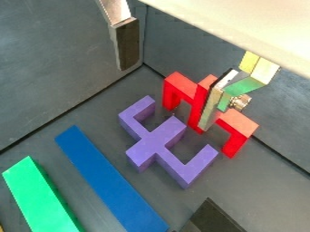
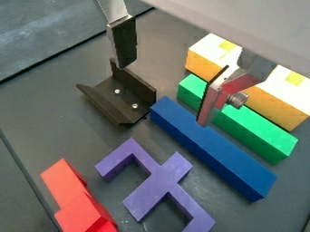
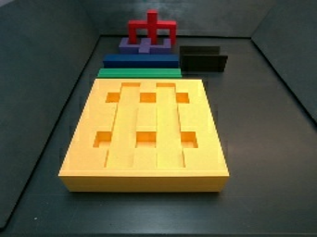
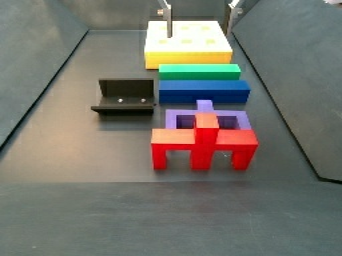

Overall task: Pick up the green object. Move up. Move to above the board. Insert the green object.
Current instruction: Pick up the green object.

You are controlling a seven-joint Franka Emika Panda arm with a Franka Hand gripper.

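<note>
In a wrist view, the gripper (image 2: pixel 173 63) hangs above the floor with its two silver fingers (image 2: pixel 122 41) spread and nothing between them, near one green bar (image 2: pixel 237 118) lying flat between one yellow board (image 2: pixel 213 56) and one blue bar (image 2: pixel 212 149), beside one black fixture (image 2: pixel 119 95), one purple piece (image 2: pixel 155 181) and one red piece (image 2: pixel 75 199). In a side view, the green bar (image 3: pixel 139 61) lies crosswise against the far end of the board (image 3: pixel 145 176), parallel to the blue bar (image 3: pixel 139 70). No writing shows anywhere.

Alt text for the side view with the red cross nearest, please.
The gripper hangs open high above the blue bar and purple piece, holding nothing. Nearer the camera than the board lie the green object, blue bar, purple piece and red cross; the fixture stands to their left.
</note>
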